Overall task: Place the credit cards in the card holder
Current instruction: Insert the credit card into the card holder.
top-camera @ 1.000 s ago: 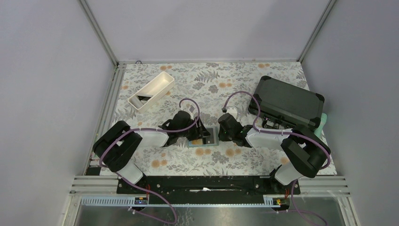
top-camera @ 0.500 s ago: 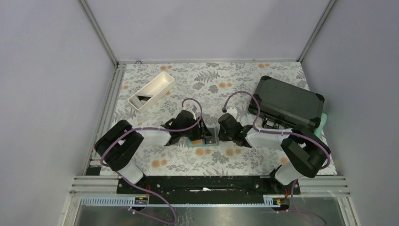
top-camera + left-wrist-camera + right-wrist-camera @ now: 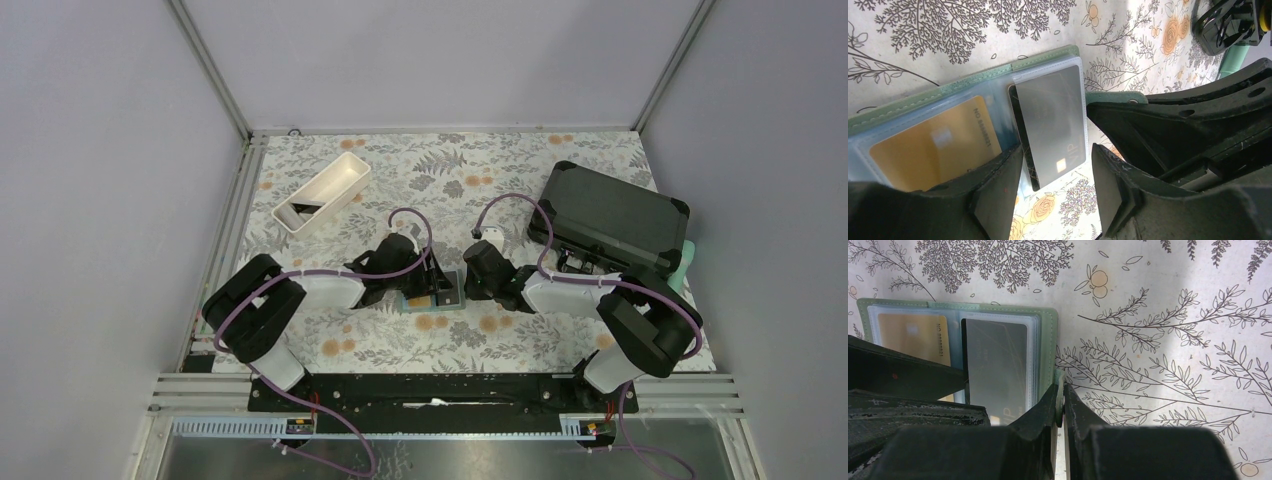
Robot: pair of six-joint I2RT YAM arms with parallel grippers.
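Left gripper: jaws apart, straddling the grey card's near end; whether they pinch its long edges, cannot tell.
Right gripper: clenched on the holder's right green edge.
Holder: lies open and flat on the worktop, near middle, between both grippers.
Gold card: in the left pocket, under film.
Grey card: on the right page, beside the rim, near end inside the holder's near edge.
Room: floral worktop shows beyond the holder's far edge; tray far left and case far right, both well apart.
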